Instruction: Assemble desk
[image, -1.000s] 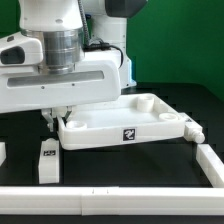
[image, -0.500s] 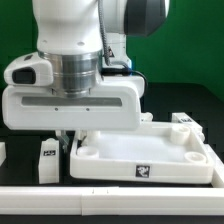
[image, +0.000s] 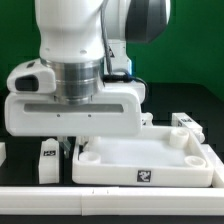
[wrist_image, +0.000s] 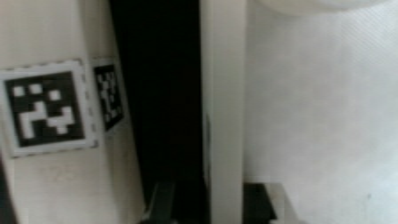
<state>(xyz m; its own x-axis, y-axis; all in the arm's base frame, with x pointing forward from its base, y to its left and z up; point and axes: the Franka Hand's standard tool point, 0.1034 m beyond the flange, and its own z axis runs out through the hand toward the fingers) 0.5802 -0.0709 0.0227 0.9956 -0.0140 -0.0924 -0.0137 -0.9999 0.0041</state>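
Clamps desk slab (image: 150, 152) by its rim, directly under gripper (image: 72, 142); since half a second ago, nudged slightly nearer the rail (image: 60, 205).

Black table (image: 206, 104), white desk slab (image: 150, 158) flat on it, tagged leg (image: 47, 160) beside, border rail (image: 100, 205) along front.

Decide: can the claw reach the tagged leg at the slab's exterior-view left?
Probably not yet: the claw seems clamped on the desk slab at its edge; the leg itself stands uncovered beside it.
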